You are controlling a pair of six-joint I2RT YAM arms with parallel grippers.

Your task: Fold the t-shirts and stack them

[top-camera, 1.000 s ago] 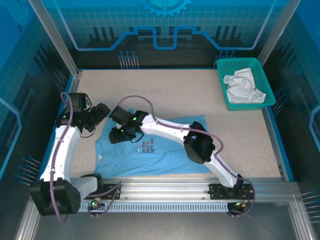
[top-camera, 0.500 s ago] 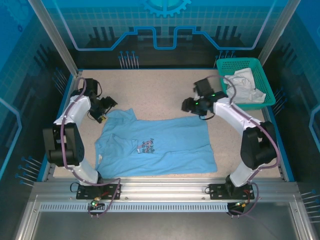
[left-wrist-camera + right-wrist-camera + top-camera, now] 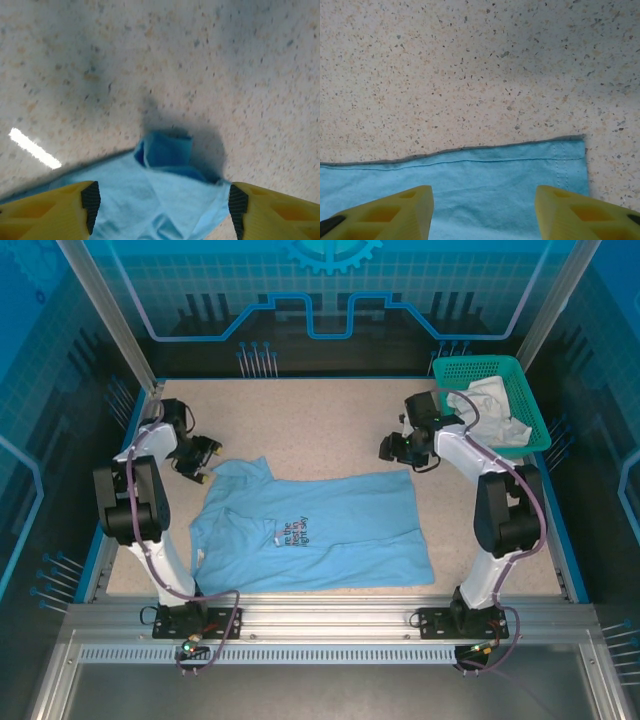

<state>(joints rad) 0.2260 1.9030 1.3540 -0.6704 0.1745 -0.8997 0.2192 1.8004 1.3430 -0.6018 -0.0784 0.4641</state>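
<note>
The light blue t-shirt (image 3: 310, 535) lies flat on the near half of the table (image 3: 320, 425). Both partly open and empty, the left gripper (image 3: 162, 202) hangs over its far-left sleeve edge and the right gripper (image 3: 483, 200) over its far-right hem corner. Bare table stretches beyond, and the white t-shirt (image 3: 488, 412) sits in the far-right basket (image 3: 447, 435).

"Where did the light blue t-shirt (image 3: 310, 530) lie?"

"Spread flat and front up on the speckled table (image 3: 320, 420), turned sideways, with the sleeves toward the left and the hem toward the right. Its small dark-and-red chest print (image 3: 292, 532) sat left of the middle."

"Was it folded?"

"No. The far sleeve (image 3: 167, 150) was bunched, with its tip turned over on itself. The far hem corner (image 3: 565, 160) lay smooth, and its stitching showed."

"And the white t-shirt (image 3: 488, 410)?"

"It was crumpled in a heap inside the teal mesh basket (image 3: 500, 452) at the far right corner, well apart from the blue one."
</note>
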